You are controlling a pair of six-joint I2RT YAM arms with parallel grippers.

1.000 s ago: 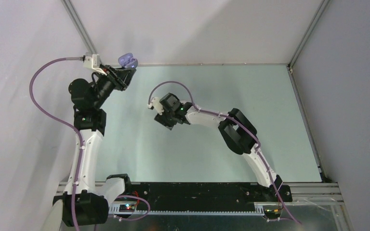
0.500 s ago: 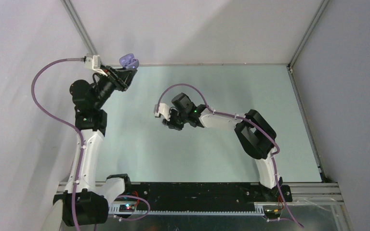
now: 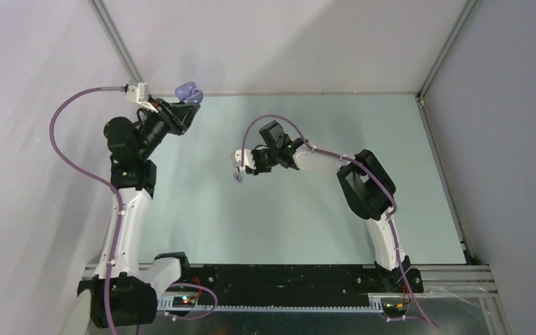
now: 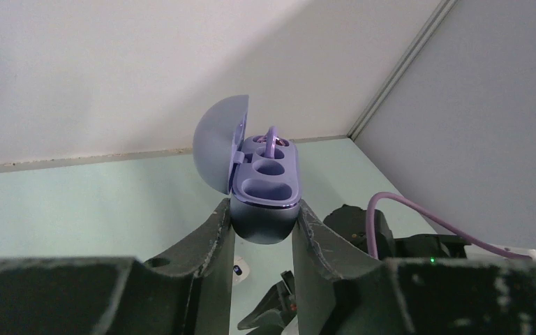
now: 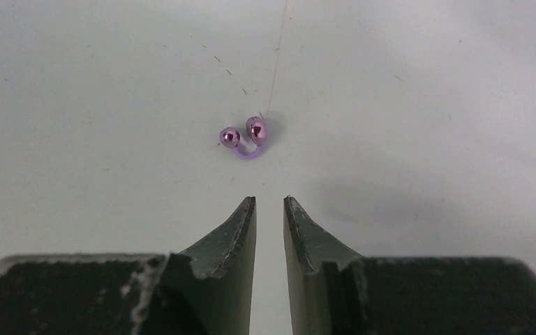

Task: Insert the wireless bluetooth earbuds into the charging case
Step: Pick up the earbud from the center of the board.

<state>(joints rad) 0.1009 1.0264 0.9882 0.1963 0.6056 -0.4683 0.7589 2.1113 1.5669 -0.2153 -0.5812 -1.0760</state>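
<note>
My left gripper (image 3: 183, 106) is shut on the purple charging case (image 3: 189, 91) and holds it up at the table's far left corner. In the left wrist view the case (image 4: 265, 202) sits between my fingers with its lid (image 4: 218, 143) open. One purple earbud (image 4: 272, 139) stands in the far socket, and the near socket is empty. A second purple earbud (image 3: 237, 179) lies on the table. In the right wrist view this earbud (image 5: 246, 136) lies just ahead of my right gripper (image 5: 270, 201). The jaws stand a narrow gap apart and hold nothing. No white earbuds are in view.
The pale green table (image 3: 335, 209) is walled at the back and on both sides by white panels. The right arm (image 3: 321, 162) reaches across the table's middle, and part of it shows below the case in the left wrist view (image 4: 391, 244).
My right gripper has moved up, uncovering the purple earbud on the table. My left gripper has lowered the case slightly.
</note>
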